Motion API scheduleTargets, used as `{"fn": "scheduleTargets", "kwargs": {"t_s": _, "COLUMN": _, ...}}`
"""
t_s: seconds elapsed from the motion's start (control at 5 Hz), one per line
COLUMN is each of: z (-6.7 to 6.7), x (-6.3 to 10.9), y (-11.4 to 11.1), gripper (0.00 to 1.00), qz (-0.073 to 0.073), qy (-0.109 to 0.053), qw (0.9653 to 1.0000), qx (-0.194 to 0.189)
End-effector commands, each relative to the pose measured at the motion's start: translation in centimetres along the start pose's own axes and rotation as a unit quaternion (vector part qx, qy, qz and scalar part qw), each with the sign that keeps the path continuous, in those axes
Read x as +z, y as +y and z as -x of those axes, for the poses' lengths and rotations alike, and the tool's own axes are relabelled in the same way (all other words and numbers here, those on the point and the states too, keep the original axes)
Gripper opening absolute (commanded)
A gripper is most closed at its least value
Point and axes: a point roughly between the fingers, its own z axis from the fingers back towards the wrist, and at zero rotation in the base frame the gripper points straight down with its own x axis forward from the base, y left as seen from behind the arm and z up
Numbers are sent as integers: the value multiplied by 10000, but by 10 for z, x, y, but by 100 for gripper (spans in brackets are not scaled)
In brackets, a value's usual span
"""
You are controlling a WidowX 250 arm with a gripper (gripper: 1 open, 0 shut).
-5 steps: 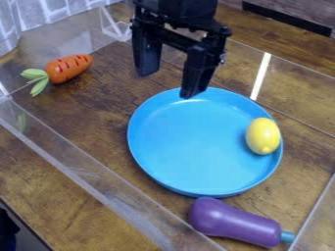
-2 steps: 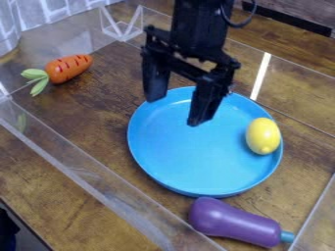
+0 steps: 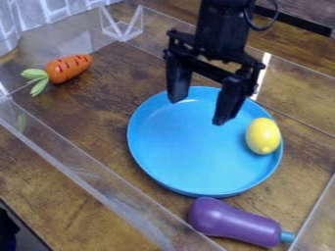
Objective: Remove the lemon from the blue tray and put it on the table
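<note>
A small yellow lemon (image 3: pixel 263 135) lies inside the big round blue tray (image 3: pixel 183 147), close to its right rim. The tray rests on the dark wood-grain table (image 3: pixel 105 108). My black gripper (image 3: pixel 203 101) hangs over the upper part of the tray, pointing down, its two fingers spread wide apart with nothing between them. The right finger (image 3: pixel 229 106) stands just left of and above the lemon, not touching it.
An orange carrot (image 3: pixel 66 68) lies at the back left of the table. A purple eggplant (image 3: pixel 236 222) sits in front of the tray at the bottom right. Clear acrylic walls (image 3: pixel 59 147) border the left and front sides.
The gripper has travelled to the right and toward the lemon, dropping lower over the tray. Its fingers stayed wide open. The lemon, carrot and eggplant have not moved.
</note>
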Motion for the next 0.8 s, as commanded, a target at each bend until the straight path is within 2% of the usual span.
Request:
{"fn": "scheduleTargets", "kwargs": {"t_s": 0.0, "z": -17, "x": 9, "y": -11, "gripper": 100, "qz": 15, "qy": -332, "qw": 9986, "qx": -406}}
{"fn": "scheduleTargets", "kwargs": {"t_s": 0.4, "z": -46, "x": 2, "y": -18, "gripper": 100, "qz": 109, "qy": -518, "qw": 9986, "qx": 56}}
{"fn": "scheduleTargets", "kwargs": {"t_s": 0.6, "z": -57, "x": 1, "y": -19, "gripper": 100, "qz": 160, "qy": -626, "qw": 9975, "qx": 301}}
